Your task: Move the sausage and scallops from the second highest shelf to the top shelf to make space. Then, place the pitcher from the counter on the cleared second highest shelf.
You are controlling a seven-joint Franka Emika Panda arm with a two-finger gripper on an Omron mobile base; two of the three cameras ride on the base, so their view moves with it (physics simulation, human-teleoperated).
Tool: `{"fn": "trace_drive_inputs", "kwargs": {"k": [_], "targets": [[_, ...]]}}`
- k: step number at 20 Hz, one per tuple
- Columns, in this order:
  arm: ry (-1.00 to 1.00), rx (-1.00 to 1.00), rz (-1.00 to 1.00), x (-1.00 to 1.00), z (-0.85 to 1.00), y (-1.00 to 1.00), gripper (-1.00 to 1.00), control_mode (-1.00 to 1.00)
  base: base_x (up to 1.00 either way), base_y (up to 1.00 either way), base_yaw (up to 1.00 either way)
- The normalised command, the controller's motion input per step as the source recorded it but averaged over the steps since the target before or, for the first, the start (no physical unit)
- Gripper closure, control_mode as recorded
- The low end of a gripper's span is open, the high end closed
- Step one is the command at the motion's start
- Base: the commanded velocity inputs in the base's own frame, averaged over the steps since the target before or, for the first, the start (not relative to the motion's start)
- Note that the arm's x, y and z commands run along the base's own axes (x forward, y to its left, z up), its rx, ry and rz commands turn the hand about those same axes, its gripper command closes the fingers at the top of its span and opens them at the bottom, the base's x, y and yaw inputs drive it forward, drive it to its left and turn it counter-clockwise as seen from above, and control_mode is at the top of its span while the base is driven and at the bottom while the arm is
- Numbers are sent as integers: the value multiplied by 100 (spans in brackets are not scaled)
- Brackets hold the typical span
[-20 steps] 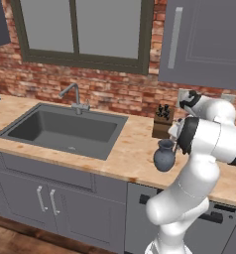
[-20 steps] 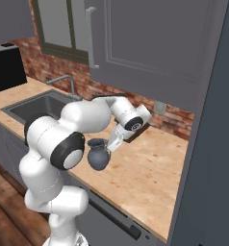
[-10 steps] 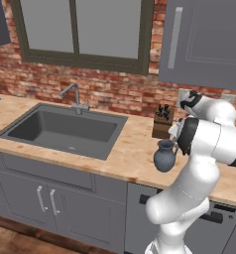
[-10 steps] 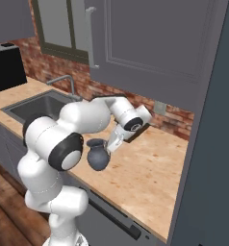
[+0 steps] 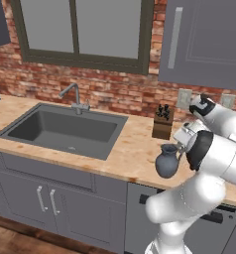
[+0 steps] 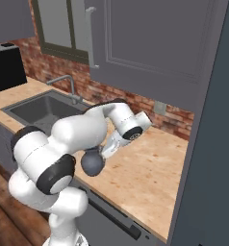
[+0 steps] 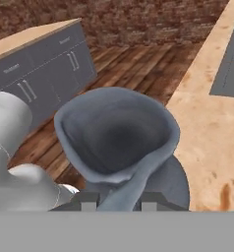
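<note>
The dark blue-grey pitcher [image 5: 166, 161] is held just above the wooden counter [image 5: 135, 149], near its front edge, right of the sink. My gripper [image 5: 181, 151] is at its right side, shut on the loop handle. From the right base view the pitcher [image 6: 92, 163] sits just below and left of the gripper [image 6: 107, 151]. In the hand view the pitcher's flared rim [image 7: 116, 133] is close up, and its handle runs down between the fingertips of the gripper [image 7: 118, 201]. The sausage, the scallops and the shelves are out of view.
A brown knife block [image 5: 163, 124] stands against the brick wall just behind the pitcher. The sink [image 5: 65, 130] with its faucet [image 5: 73, 95] lies to the left. Grey wall cabinets [image 6: 150, 43] hang overhead. A tall dark grey panel [image 6: 210, 144] bounds the counter on the right.
My fingers have shut on the pitcher's handle. The arm has moved back a little, bringing the pitcher toward the counter's front edge.
</note>
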Motion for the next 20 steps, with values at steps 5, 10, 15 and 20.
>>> {"fn": "trace_drive_inputs", "kwargs": {"k": [5, 10, 15, 20], "targets": [[-3, 0, -25, -81, 41, 49, 100, -100, 0, 0, 0], [0, -6, -39, -77, 52, 61, 100, -100, 0, 0, 0], [1, -20, -55, -80, 49, 49, 100, -100, 0, 0, 0], [6, -24, -62, -62, 46, 23, 100, -100, 0, 0, 0]]}}
